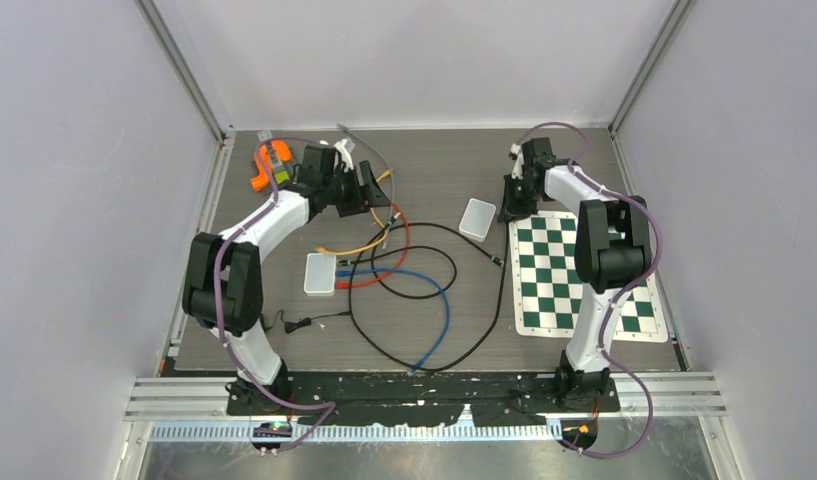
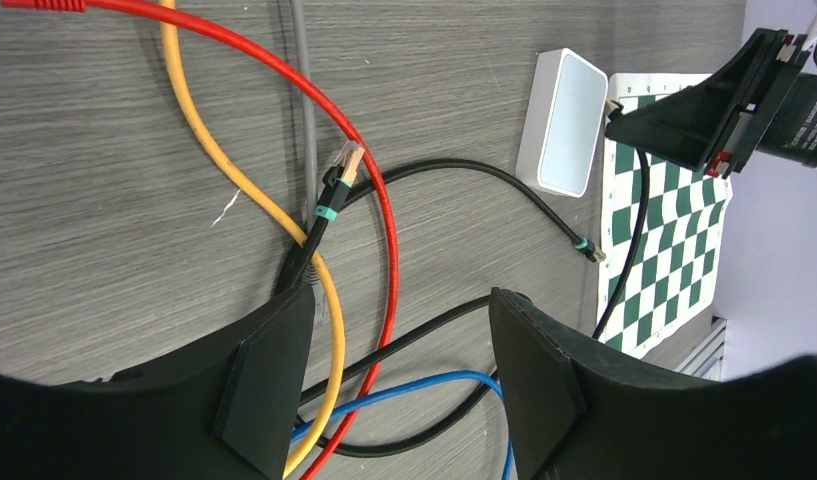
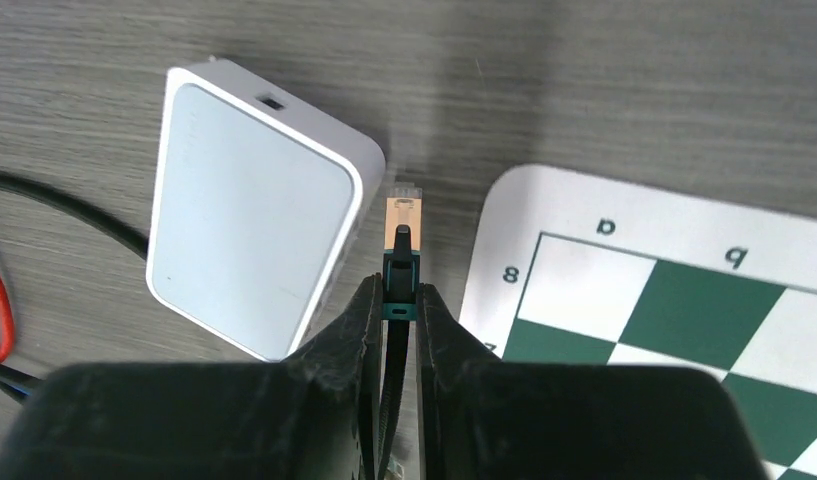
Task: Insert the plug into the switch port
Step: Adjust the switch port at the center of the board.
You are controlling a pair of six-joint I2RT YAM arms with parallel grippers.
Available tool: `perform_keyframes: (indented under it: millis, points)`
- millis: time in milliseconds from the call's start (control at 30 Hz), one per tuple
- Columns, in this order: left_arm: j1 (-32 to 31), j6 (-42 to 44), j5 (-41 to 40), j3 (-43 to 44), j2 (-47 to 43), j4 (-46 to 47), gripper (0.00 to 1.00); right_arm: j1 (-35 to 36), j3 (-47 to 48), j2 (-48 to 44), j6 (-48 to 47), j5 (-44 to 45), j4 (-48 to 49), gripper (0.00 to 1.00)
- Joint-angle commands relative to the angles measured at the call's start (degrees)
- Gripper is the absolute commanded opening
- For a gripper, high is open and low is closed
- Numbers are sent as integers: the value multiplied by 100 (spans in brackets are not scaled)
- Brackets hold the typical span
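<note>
Plug (image 3: 402, 225) not in yet: right claw (image 3: 399, 300) is pinched shut on its black boot, tip just beside the long side of the white switch (image 3: 249, 205), which sits toward the table's (image 1: 454, 160) far edge by the chess mat's (image 3: 684, 300) far-left corner. Left to do: line up and push in; can't make out the port from here. Left claw (image 2: 396, 320) hangs open and empty over tangled red cable (image 2: 389, 250), yellow cable (image 2: 204, 130) and blue cable (image 2: 434, 380); 1 more white box (image 1: 320, 273) lies left of middle, nothing blocking the plug.
</note>
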Motion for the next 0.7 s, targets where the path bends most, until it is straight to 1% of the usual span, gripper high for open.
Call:
perform_keyframes:
  millis: [0,167,300,433,567,667]
  points:
    - [-82,91,220,345,178,209,67,60,-404,-568,336,73,455,5]
    - [-290,286,171,741,465,-68,68,307,-942,-693,553,-49,813,5]
    - [-360,308,179,941,644,-87,68,607,-965,-677,637,-155,1059,5]
    - [-451,345,228,1027,807,157,68,942,-922,-617,811,-242,1256,5]
    - [-631,403,145,1195,1102,38,68,1207,-844,-527,828,-351,1249,5]
    - [-688,351,132,1210,1290,94,69,1356,-1029,-578,808,-404,1289,5]
